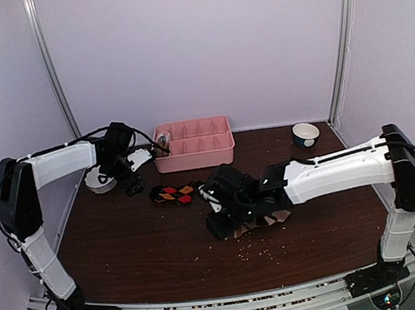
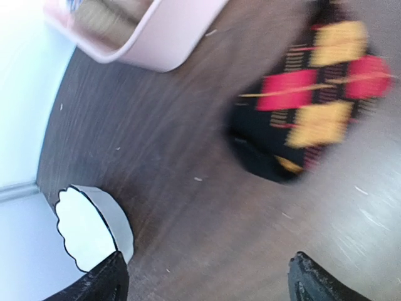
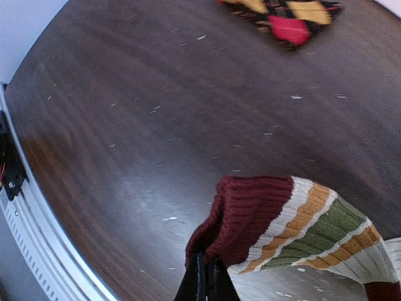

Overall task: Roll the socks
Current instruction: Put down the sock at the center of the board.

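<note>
Right gripper (image 3: pixel 205 276) is pinched on the maroon end of the striped sock (image 3: pixel 301 226) near the middle of the surface (image 1: pixel 128 249). Left gripper (image 2: pixel 207 282) is spread wide, holding nothing, near the back-left corner between a white bowl (image 2: pixel 94 226) and the black argyle sock (image 2: pixel 307 106)

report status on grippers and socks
Left gripper open, empty, over the table near argyle sock. Right gripper shut on striped sock, at its maroon end. White dish close beside the left gripper.

No legible text, labels, numbers on anything.
</note>
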Action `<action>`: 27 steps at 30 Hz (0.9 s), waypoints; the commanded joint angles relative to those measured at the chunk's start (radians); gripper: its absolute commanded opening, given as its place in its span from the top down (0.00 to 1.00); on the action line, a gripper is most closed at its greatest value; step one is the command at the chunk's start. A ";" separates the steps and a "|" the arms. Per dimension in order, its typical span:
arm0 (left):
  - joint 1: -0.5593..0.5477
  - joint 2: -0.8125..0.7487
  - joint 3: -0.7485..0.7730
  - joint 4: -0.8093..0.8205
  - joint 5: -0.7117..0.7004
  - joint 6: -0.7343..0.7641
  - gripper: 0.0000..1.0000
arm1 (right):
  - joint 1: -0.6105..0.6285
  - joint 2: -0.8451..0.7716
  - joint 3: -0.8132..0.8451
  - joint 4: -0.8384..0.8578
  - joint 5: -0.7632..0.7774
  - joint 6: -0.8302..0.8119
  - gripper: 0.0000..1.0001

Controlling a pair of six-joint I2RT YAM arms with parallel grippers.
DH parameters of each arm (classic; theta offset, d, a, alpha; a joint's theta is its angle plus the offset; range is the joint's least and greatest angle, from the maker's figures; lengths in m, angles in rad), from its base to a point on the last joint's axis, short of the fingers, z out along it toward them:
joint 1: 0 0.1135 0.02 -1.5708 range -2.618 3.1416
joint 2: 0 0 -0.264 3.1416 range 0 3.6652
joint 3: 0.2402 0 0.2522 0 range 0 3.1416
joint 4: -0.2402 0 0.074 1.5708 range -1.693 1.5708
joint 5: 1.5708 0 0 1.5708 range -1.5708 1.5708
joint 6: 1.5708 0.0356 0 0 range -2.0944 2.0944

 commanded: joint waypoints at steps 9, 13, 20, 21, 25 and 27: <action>-0.061 -0.230 -0.185 -0.164 0.312 0.211 0.09 | -0.024 -0.128 -0.103 0.093 -0.133 0.096 0.39; -0.168 -0.245 -0.183 -0.225 0.369 0.243 0.09 | -0.090 -0.245 -0.223 0.046 -0.054 0.131 0.44; -0.358 -0.198 -0.185 -0.168 0.350 0.231 0.11 | -0.238 -0.325 -0.370 -0.054 0.036 0.149 0.49; -0.371 -0.177 -0.174 -0.165 0.352 0.225 0.12 | -0.245 -0.323 -0.371 -0.073 0.043 0.132 0.46; -0.426 -0.119 -0.175 -0.116 0.337 0.212 0.13 | -0.275 -0.292 -0.358 -0.118 0.041 0.068 0.37; -0.460 -0.112 -0.219 -0.054 0.301 0.212 0.14 | -0.296 -0.262 -0.337 -0.141 0.048 0.071 0.38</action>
